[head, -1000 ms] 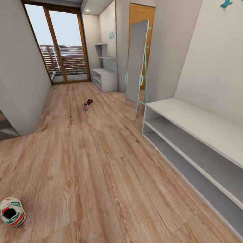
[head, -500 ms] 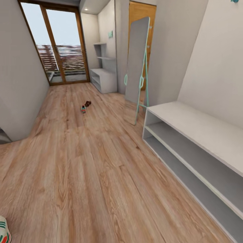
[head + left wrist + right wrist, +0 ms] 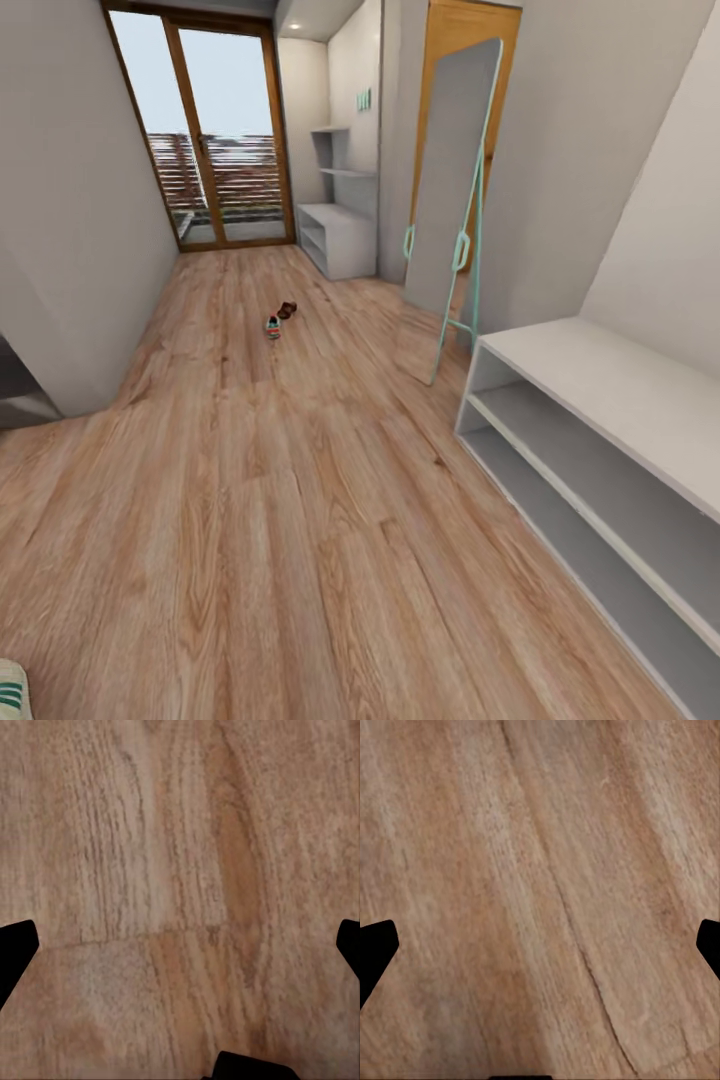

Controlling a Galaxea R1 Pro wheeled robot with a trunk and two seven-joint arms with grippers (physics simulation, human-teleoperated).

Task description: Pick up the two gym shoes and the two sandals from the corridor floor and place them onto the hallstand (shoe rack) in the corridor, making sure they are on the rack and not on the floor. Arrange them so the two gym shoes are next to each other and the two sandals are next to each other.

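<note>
Right now the robot looks for shoes: a gym shoe [image 3: 272,326] and a sandal [image 3: 287,310] lie far down the floor [image 3: 300,520], the shoe rack [image 3: 600,420] stands empty at right, and both hands, left gripper [image 3: 180,945] and right gripper [image 3: 540,945], are spread apart and empty, so next it should drive closer.

Camera view swung leftward, slightly forward.

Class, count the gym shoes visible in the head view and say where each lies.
2: one gym shoe far down the corridor floor beside a dark sandal; another cropped at the bottom-left corner.
</note>
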